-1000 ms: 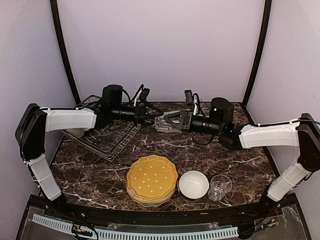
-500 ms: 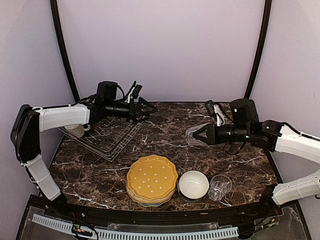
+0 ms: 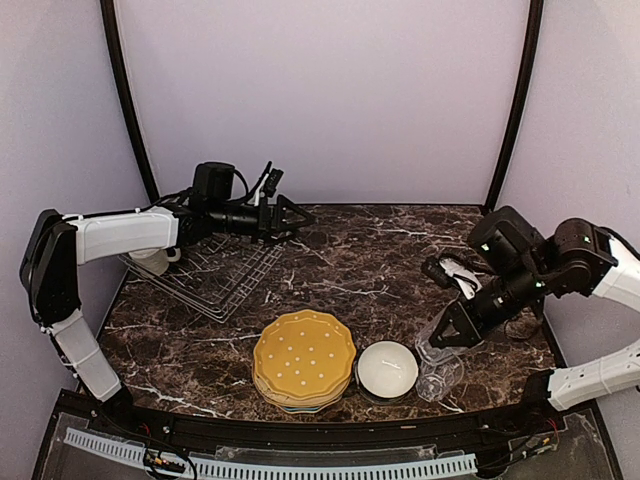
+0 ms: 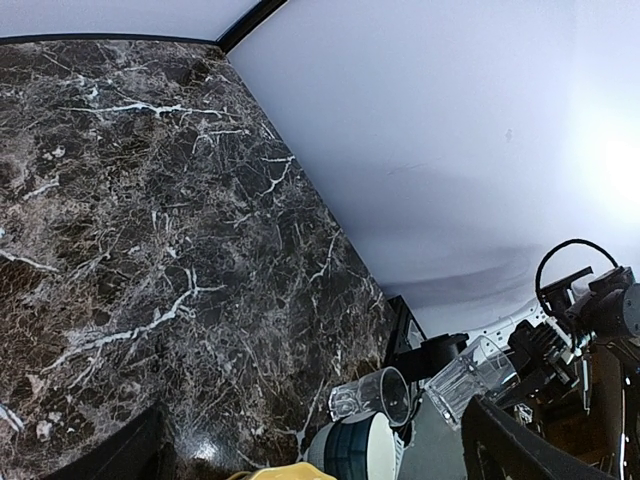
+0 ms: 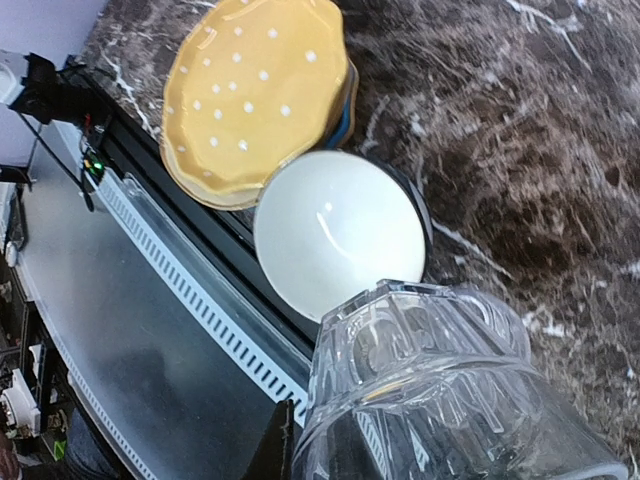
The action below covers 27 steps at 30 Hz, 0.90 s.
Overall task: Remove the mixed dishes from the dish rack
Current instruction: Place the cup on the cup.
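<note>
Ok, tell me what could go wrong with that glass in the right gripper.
The held tumbler hangs close to the standing tumbler; lowering it here could knock glass on glass. The white bowl sits right beside them, leaving little room to set it down. The right gripper clamps smooth glass, which might slip.

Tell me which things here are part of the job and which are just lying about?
Job: dish rack, cream mug, plate stack, white bowl, held tumbler, standing tumbler.
Just there: marble table, black poles, arm cables.
</note>
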### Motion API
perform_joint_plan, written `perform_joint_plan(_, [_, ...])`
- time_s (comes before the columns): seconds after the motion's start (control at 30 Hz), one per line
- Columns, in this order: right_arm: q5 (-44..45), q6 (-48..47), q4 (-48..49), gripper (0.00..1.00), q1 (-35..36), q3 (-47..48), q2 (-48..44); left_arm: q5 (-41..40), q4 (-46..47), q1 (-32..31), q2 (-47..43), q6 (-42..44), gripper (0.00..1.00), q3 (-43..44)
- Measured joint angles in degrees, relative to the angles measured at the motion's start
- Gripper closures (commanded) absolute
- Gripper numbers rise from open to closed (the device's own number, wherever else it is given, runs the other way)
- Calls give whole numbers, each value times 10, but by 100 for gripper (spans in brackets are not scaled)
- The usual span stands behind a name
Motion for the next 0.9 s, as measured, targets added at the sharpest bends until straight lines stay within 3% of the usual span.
perform_joint_plan(0.27, [10,26,-85,100,12,-11,3,-3,-5,0,0,2,1,0])
perform_joint_plan(0.9, [45,14,-81,96,15,-43,90,-6,-17,0,0,10,1,0])
